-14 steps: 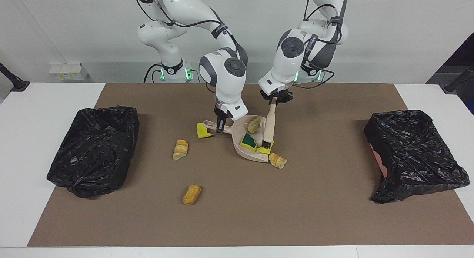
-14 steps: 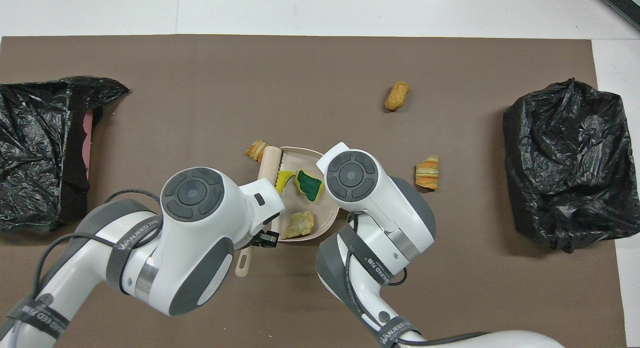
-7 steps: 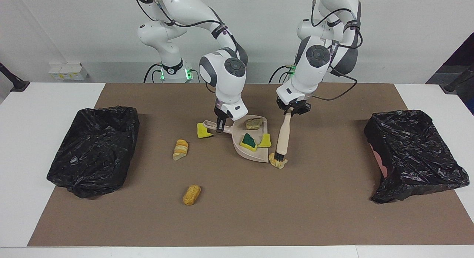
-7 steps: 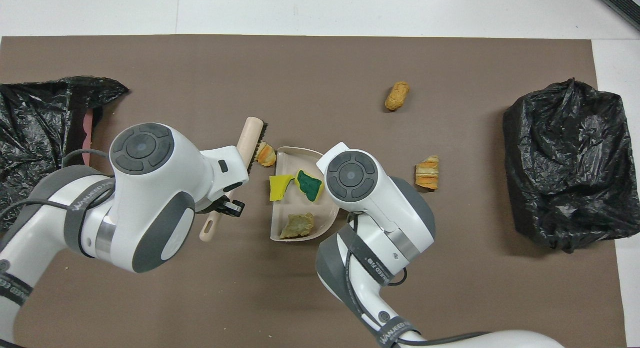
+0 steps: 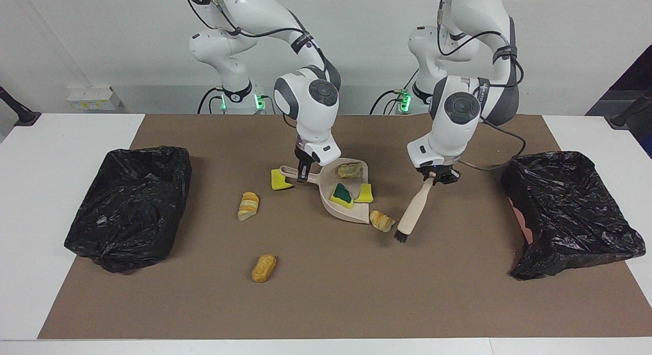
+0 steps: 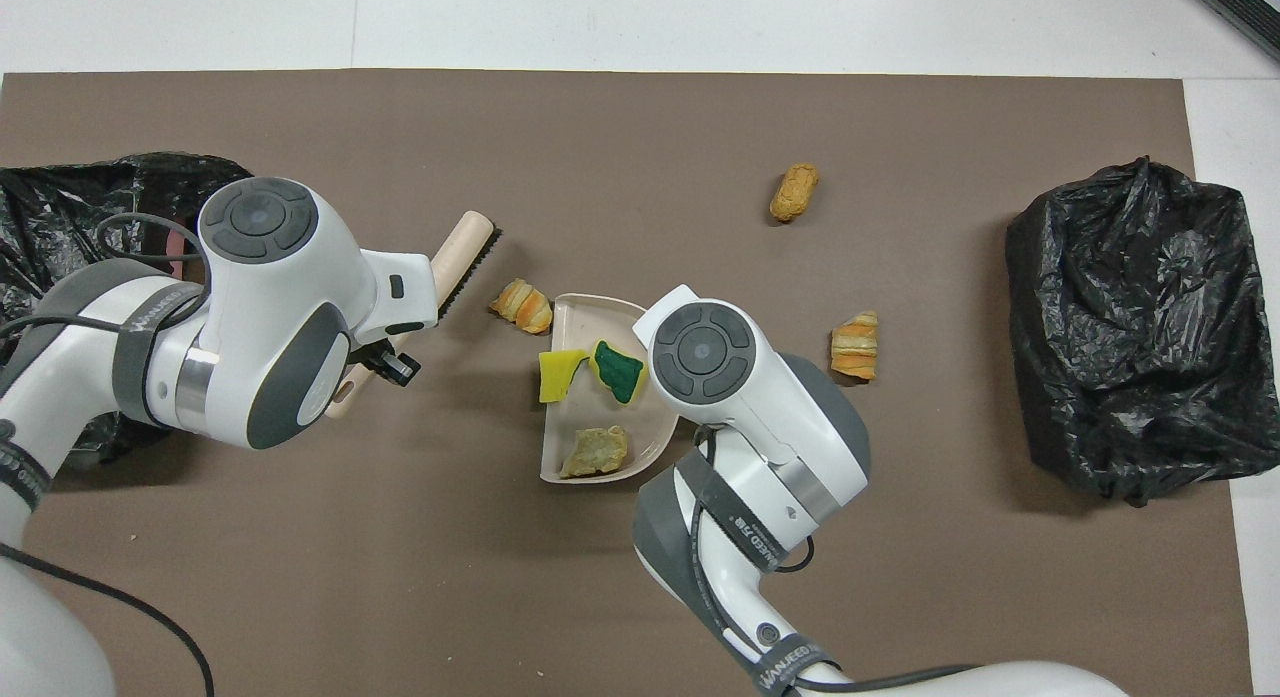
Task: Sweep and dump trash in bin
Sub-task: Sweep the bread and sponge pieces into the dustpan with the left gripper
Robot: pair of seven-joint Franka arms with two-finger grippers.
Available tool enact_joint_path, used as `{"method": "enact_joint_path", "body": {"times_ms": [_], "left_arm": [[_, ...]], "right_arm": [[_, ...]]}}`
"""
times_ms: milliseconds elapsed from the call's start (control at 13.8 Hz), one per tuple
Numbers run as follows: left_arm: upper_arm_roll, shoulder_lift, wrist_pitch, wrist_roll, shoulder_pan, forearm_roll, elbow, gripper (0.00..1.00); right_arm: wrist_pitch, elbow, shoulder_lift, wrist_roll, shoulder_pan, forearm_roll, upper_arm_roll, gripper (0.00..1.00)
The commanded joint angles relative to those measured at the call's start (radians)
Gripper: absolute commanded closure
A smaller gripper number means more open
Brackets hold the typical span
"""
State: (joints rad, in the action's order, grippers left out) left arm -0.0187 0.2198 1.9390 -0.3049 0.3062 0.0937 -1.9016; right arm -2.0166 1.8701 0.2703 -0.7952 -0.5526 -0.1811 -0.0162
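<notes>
White table (image 5: 66, 141) with a brown mat (image 5: 326, 294) on top, mat's got the dustpan (image 5: 333, 205), scattered scraps (image 5: 264, 267) and two black-bagged bins (image 5: 130, 205) on it.

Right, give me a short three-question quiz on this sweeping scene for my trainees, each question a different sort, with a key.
1. How many scraps lie in the dustpan?
2. True or false: the brush, held by the left gripper, rests its bristles in the dustpan.
3. The right gripper is shut on: A the brush; B the dustpan's handle; C a scrap.
Key: 1. Three. 2. False: its bristles are over the mat, beside a striped lump. 3. B.
</notes>
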Motion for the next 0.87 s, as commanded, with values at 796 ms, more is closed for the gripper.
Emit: {"method": "enact_joint_path", "body": {"times_ms": [796], "left_arm": [[-0.108, -0.137, -0.155, -0.021, 0.073, -0.161, -0.183, 1.00]], "right_arm": [[-0.010, 0.009, 0.003, 0.042, 0.002, -0.020, -0.007, 1.00]]}}
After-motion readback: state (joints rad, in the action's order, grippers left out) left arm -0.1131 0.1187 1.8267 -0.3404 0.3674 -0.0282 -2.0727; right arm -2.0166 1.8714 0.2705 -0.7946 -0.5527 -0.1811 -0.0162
